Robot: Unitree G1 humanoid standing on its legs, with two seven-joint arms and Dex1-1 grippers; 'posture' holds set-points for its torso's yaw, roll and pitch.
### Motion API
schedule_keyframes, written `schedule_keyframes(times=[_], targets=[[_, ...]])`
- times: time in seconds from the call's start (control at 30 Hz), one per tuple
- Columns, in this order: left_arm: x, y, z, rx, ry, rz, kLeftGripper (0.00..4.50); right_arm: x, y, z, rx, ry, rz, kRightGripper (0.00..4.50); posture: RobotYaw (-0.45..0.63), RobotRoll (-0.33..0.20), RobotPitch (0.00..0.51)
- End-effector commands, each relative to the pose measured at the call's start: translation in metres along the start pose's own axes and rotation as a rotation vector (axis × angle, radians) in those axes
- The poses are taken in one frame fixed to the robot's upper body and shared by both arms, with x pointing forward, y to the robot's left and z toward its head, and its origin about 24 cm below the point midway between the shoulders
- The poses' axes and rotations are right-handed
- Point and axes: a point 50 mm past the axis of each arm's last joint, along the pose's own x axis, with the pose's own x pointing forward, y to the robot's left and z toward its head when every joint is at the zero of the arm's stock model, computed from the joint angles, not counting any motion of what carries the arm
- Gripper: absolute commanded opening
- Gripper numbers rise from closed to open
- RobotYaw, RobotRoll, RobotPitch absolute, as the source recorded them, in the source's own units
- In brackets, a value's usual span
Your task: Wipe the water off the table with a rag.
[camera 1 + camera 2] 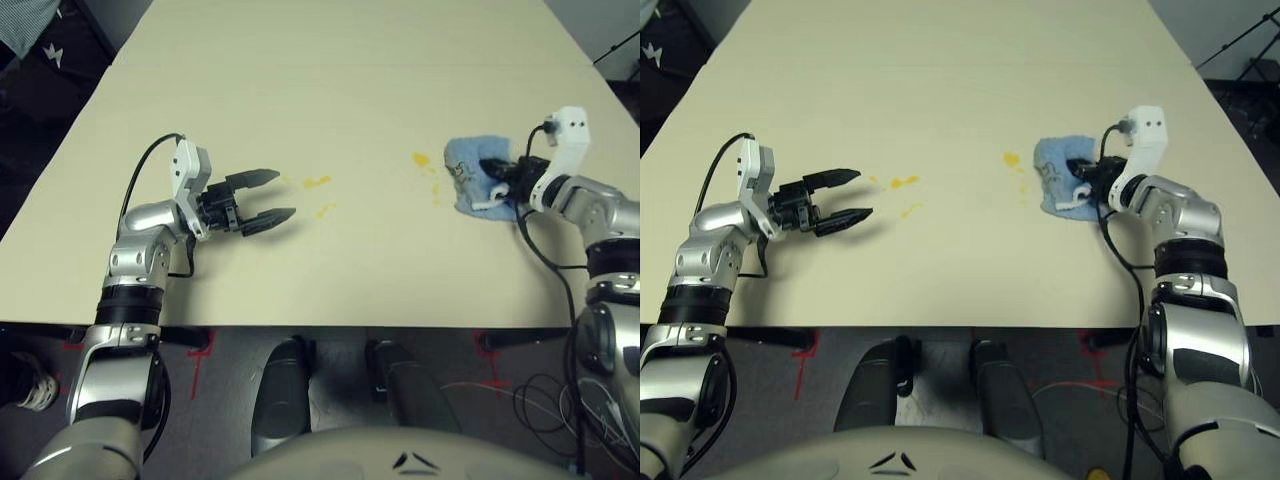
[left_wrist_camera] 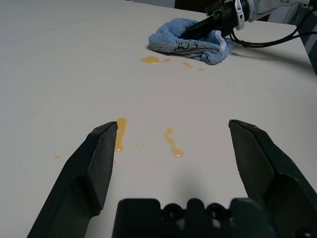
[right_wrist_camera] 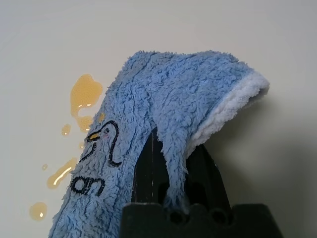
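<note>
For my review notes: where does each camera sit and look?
Left and right eyes: on the head, facing forward and down at the table; both forearms show, and both views share the rag.
Left wrist: along the open left end effector, over spills toward the rag.
Right wrist: down along the right end effector, shut on the rag, spills beside it.

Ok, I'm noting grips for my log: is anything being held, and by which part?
The right gripper holds the rag by a pinched-up fold near its white hem.
</note>
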Motion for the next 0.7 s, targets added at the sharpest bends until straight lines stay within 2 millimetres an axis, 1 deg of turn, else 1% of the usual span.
schedule_keyframes(times=[0.03, 0.2, 0.3, 0.43, 0.53, 0.63, 0.7], targets=[[-0.003, -0.001, -0.003, 0.000, 0.026, 0.003, 4.50, 0.019, 0.016, -0.022, 0.004, 0.102, 0.063, 0.00, 0.14, 0.000, 0.175], [-0.004, -0.001, -0.003, 0.002, 0.027, 0.005, 4.50, 0.038, 0.035, -0.022, -0.010, 0.111, 0.108, 0.00, 0.15, 0.000, 0.176], [-0.004, -0.002, -0.002, 0.003, 0.027, 0.008, 4.50, 0.053, 0.054, -0.018, -0.017, 0.108, 0.154, 0.00, 0.15, 0.000, 0.179], [-0.005, -0.001, -0.002, 0.005, 0.028, 0.013, 4.50, 0.067, 0.077, -0.016, -0.021, 0.106, 0.205, 0.00, 0.16, 0.000, 0.182], [-0.006, -0.001, -0.002, 0.007, 0.029, 0.016, 4.50, 0.074, 0.089, -0.015, -0.021, 0.104, 0.230, 0.00, 0.16, 0.000, 0.183], [-0.006, -0.001, -0.002, 0.008, 0.030, 0.021, 4.50, 0.083, 0.107, -0.015, -0.015, 0.099, 0.267, 0.00, 0.16, 0.000, 0.184], [-0.007, -0.001, -0.002, 0.008, 0.030, 0.024, 4.50, 0.087, 0.114, -0.015, -0.013, 0.097, 0.279, 0.00, 0.17, 0.000, 0.185]])
